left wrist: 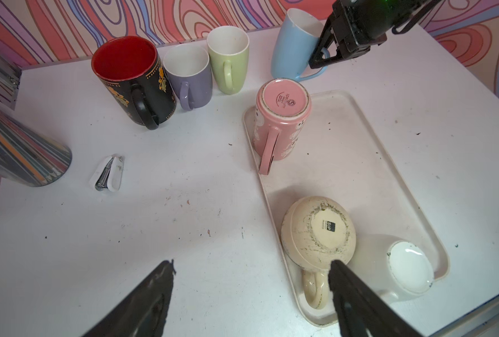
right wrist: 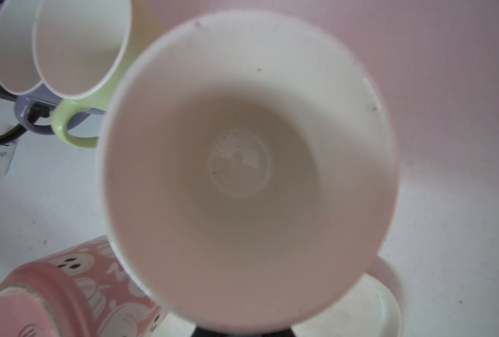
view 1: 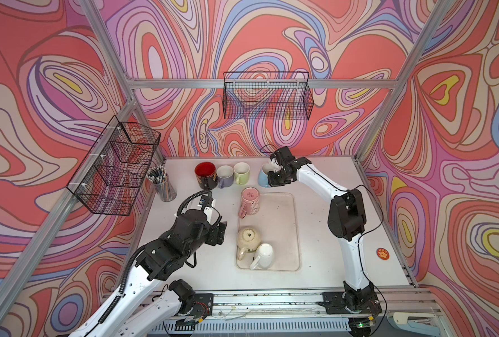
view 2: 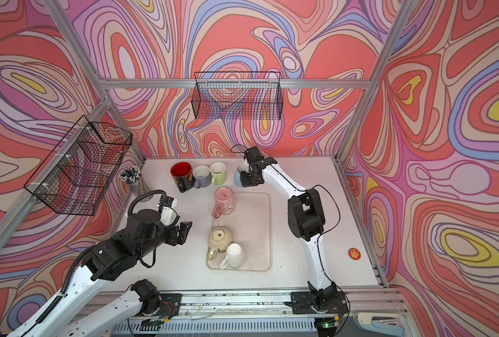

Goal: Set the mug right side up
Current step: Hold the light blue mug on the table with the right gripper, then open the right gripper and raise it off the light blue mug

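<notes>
Blue mug (left wrist: 293, 43): handle clamped in my right gripper (left wrist: 319, 59); left gripper (left wrist: 252, 264) released. Mugs (left wrist: 282, 116) total seven: three inverted on one tray (left wrist: 359, 163).

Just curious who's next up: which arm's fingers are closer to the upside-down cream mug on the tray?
Left. The left fingers hover open high over the table, short of the cream mug. The right fingers are at the far end of the table, shut on the handle of the blue mug.
</notes>
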